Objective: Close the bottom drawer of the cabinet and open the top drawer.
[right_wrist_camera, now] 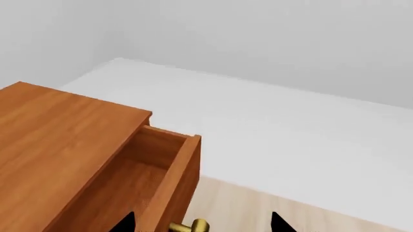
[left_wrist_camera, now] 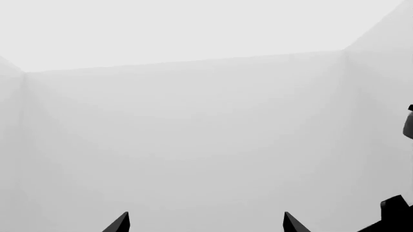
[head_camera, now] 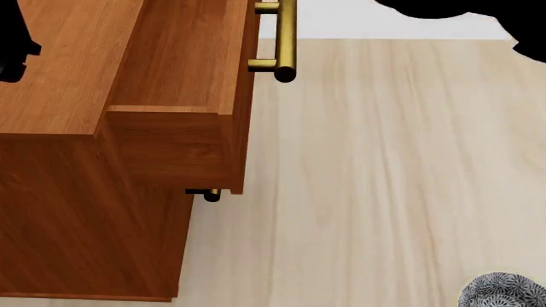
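Black fingertips [right_wrist_camera: 126, 223] of the right gripper [right_wrist_camera: 203, 223] frame the brass bar handle [head_camera: 285, 38] of the top drawer [head_camera: 183, 61], jaws spread wide and grasping nothing, seemingly because the pull is done. That drawer stands well out of the reddish-brown cabinet [head_camera: 85, 224], its tray bare. Lower down, only a short dark handle end [head_camera: 208, 194] peeks beneath it, suggesting the drawers below sit pushed in; the bottom drawer cannot be told apart. Facing blank white walls, the left gripper [left_wrist_camera: 206, 223] also hangs spread and empty
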You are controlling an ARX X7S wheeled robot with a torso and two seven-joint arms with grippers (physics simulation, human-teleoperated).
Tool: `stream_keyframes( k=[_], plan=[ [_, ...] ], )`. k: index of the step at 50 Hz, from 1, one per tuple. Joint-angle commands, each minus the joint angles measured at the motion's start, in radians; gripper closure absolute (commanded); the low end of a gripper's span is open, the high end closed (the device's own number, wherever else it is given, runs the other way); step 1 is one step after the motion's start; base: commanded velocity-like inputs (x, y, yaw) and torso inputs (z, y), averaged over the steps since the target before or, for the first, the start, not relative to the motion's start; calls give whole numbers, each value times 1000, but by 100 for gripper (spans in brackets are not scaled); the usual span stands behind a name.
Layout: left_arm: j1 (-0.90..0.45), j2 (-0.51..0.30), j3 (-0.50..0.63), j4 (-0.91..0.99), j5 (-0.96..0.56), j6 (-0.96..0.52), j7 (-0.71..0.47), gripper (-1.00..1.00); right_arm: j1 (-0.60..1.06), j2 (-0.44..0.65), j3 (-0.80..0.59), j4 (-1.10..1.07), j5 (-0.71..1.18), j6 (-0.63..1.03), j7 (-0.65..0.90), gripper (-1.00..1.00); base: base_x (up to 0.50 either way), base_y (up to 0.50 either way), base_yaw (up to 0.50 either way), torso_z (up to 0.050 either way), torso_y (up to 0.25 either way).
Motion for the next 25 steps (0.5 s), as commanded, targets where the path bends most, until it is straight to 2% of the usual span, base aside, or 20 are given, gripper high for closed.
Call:
stream_keyframes(
  k=[1, 25],
  plan=[
    [5, 0, 4, -2, 1, 8, 0, -100, 92, -74, -77, 142, -61, 68, -117, -100, 0, 0, 0, 0, 0],
    [27, -13, -12, -1, -7, 23, -3, -100, 187, -271, -223, 412, -201, 88, -379, -100, 0, 0, 0, 0, 0]
  ],
)
